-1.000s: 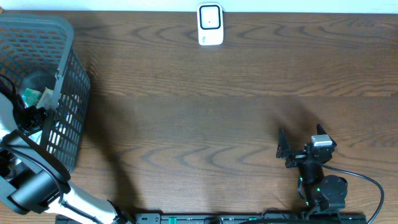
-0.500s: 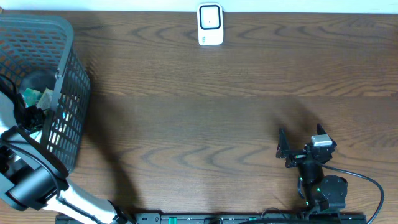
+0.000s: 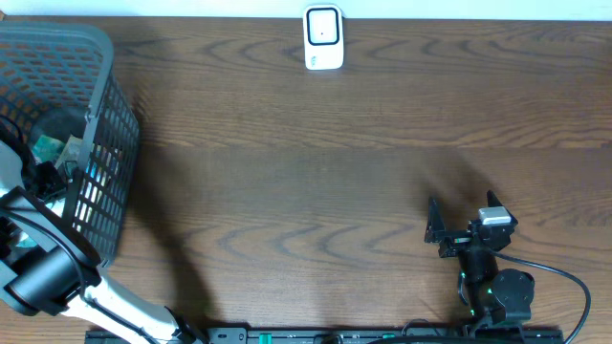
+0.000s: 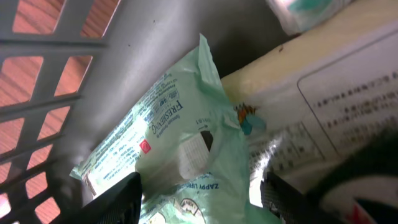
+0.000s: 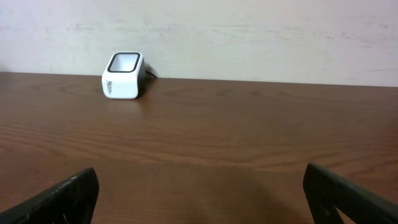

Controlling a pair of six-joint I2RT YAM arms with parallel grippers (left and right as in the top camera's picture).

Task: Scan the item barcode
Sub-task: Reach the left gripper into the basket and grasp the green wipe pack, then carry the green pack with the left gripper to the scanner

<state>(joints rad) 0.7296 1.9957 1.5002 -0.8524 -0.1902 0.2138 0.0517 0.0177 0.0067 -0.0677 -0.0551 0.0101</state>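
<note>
Left gripper (image 4: 202, 196) is down inside the basket (image 3: 105, 115) at the table's (image 3: 306, 172) left end. Its jaws are set at a middling width, one on either side of a green pouch (image 4: 168, 143). We cannot establish whether the pads already bear on the pouch, so we do not record a grip.

The pouch is the item we take to be wanted for scanning. It lies tilted against the grey lattice wall, partly over a cream carton (image 4: 323, 81) with printed panels. We judge the straddling position to be deliberate. A soft pack lying flat against a wall is best pinched across its width, and approaching from above keeps the fingers clear of the mesh.

Right gripper (image 5: 202, 196) is raised near the front right of the table, jaws fully wide and empty. It faces the white scanner (image 5: 122, 76), which stands at the far edge, well apart from the basket. We read this as a waiting posture that keeps the run from basket to scanner unobstructed.

Against the earlier overhead views, we note:
- The left arm has shifted a little toward the left edge of the frame and sits slightly differently within the basket.
- The green contents visible through the basket rim have barely moved.
- The right arm, the scanner and the basket show no displacement.

We judge the pick to be in progress and no scan yet begun.
</note>
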